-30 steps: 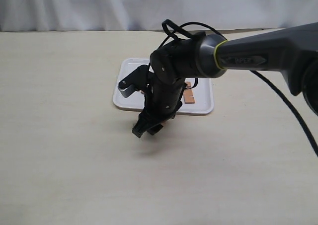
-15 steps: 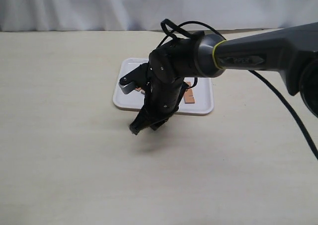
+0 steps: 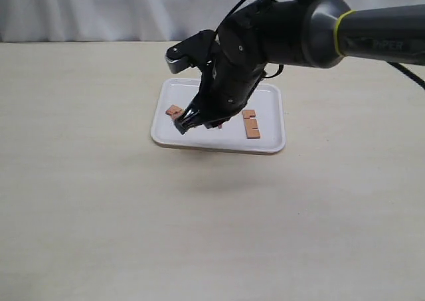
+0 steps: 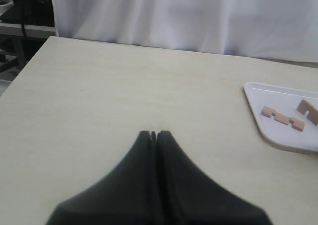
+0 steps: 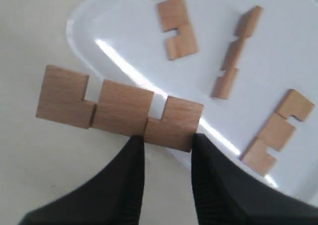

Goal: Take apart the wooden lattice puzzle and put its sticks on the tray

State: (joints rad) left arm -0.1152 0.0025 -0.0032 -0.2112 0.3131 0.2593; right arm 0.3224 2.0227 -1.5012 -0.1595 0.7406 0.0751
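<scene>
Right tool (image 5: 168, 140) pinches the last stick (image 5: 119, 108) by its end, hanging it over the tray (image 5: 288, 36) rim to drop; left tool (image 4: 155, 134) is pressed together.

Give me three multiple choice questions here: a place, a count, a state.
1. Where is the stick in the right gripper? A above the tray's rim; B flat in the tray's middle; C under the tray.
2. How many sticks lie on the tray? A one; B three; C five.
3. The left gripper is: A shut, empty; B wide open; C shut on a stick.
Answers: 1 A, it's held across the rim; 2 B, three lie there; 3 A, closed with nothing between.
</scene>
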